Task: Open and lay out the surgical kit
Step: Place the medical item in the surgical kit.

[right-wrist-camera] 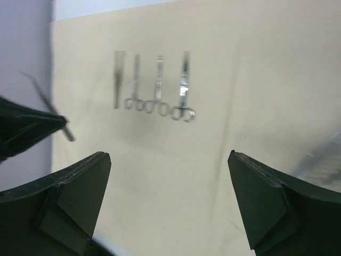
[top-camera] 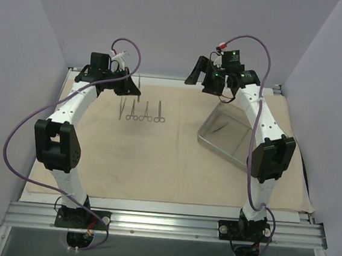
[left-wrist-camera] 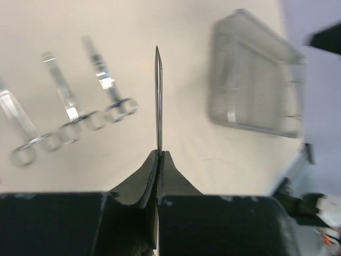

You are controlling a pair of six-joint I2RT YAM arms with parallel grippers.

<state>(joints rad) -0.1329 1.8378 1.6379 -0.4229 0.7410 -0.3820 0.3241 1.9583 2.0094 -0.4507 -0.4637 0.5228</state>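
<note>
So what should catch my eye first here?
The left gripper pinches a thin pointed metal tool above the beige cloth. A row of four tools lies on the cloth's far side, and a clear tray sits to their right.
</note>
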